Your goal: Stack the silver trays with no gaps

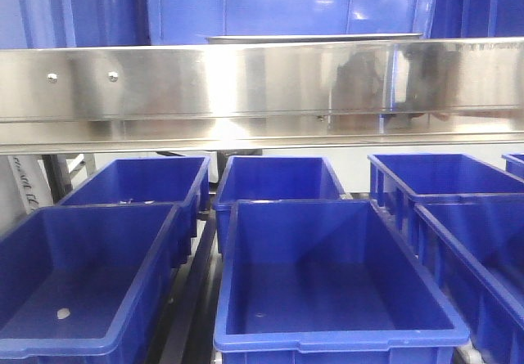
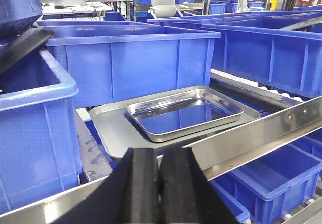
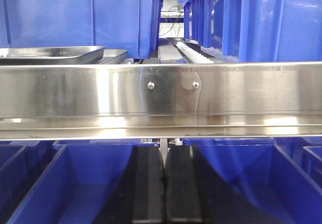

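Two silver trays lie on the upper shelf behind the steel rail (image 2: 261,131). In the left wrist view the smaller shiny tray (image 2: 183,114) rests on top of a wider, duller tray (image 2: 113,128), set toward its right side. My left gripper (image 2: 160,153) hangs in front of the rail, shut and holding nothing, short of the trays. The right wrist view shows the trays edge-on at the upper left (image 3: 50,54). My right gripper (image 3: 164,151) is below the rail, shut and holding nothing. The front view shows only a thin tray rim (image 1: 315,38).
The long steel rail (image 1: 262,86) with screws crosses in front of the trays. Tall blue bins (image 2: 136,58) stand behind and beside them. More blue bins (image 1: 327,274) fill the lower level under both grippers. A roller track (image 3: 198,55) runs back on the right.
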